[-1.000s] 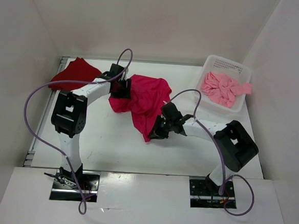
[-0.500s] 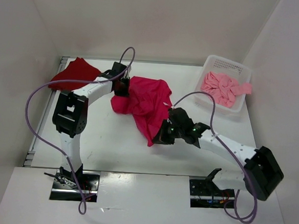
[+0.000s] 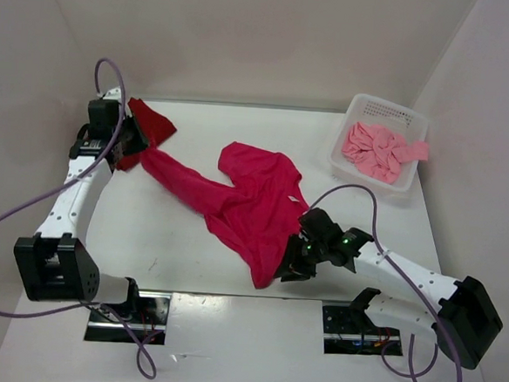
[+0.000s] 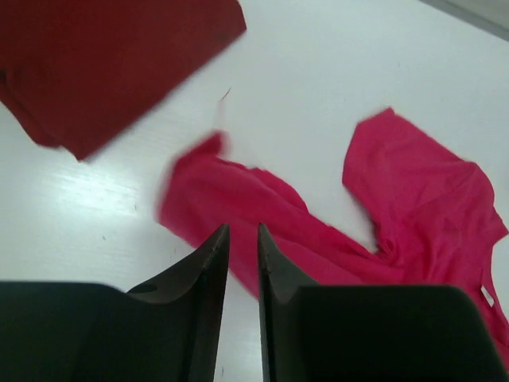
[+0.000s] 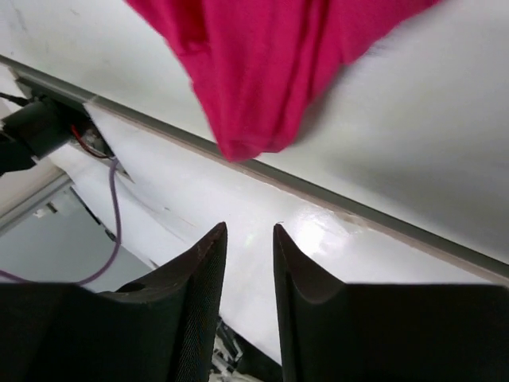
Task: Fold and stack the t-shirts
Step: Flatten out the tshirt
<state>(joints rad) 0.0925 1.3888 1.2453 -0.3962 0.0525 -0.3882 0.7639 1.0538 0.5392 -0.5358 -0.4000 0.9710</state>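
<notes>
The bright crimson-pink t-shirt [image 3: 253, 204] lies stretched in a long diagonal across the table. One end reaches toward my left gripper [image 3: 134, 143], the other toward my right gripper [image 3: 286, 270]. In the left wrist view the left gripper [image 4: 242, 229] is slightly open and holds nothing, with the crimson-pink shirt [image 4: 413, 191] on the table beyond it. The right gripper [image 5: 248, 227] is open and empty, just short of the shirt's hem [image 5: 262, 64]. The dark red t-shirt [image 3: 154, 123] lies at the far left, behind the left gripper. The salmon pink t-shirt [image 3: 380, 149] sits bunched in the basket.
A white perforated basket [image 3: 390, 107] stands at the far right corner. White walls close in the table on three sides. The shirt's hem is just short of the table's near edge [image 5: 334, 195], right by the right gripper. Purple cables [image 3: 25, 219] loop from both arms.
The left gripper swung out to the far left and the right gripper toward the near edge, pulling the crimson-pink shirt out long. Both jaws have since let it go.
</notes>
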